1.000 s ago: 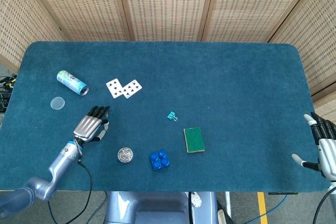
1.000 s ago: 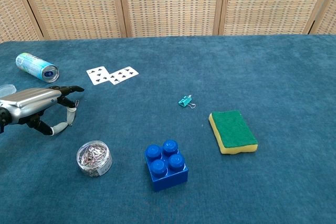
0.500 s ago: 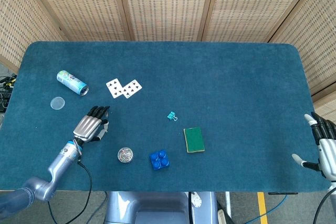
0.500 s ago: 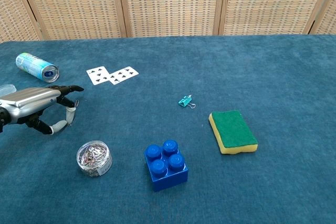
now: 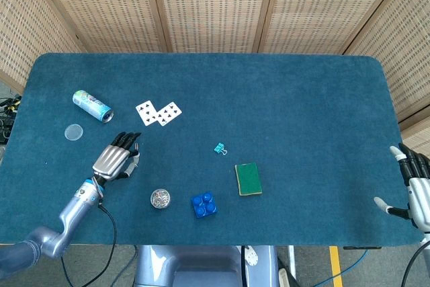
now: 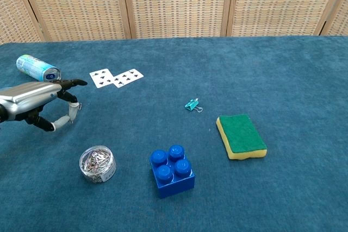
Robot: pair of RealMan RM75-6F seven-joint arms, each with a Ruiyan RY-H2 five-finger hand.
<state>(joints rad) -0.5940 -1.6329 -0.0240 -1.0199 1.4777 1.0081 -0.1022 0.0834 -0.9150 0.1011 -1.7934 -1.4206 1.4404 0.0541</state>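
My left hand (image 5: 115,159) (image 6: 38,101) hovers over the blue table's left front part with its thumb and index fingertips pinched together, holding a paper clip. It points toward two playing cards (image 5: 158,112) (image 6: 116,77) and lies near a light blue can (image 5: 92,105) (image 6: 37,68) on its side. A round tub of paper clips (image 5: 160,198) (image 6: 97,163) stands just right of the hand and nearer the front edge. My right hand (image 5: 416,189) sits at the table's right front corner, fingers spread, empty; the chest view does not show it.
A blue toy brick (image 5: 203,204) (image 6: 172,170) sits near the front edge. A green and yellow sponge (image 5: 248,179) (image 6: 241,136) lies to its right, a small teal binder clip (image 5: 219,148) (image 6: 192,104) behind them. A clear round lid (image 5: 74,132) lies at the far left.
My left hand has risen slightly and shifted a little toward the can and the cards. The right hand has stayed still.
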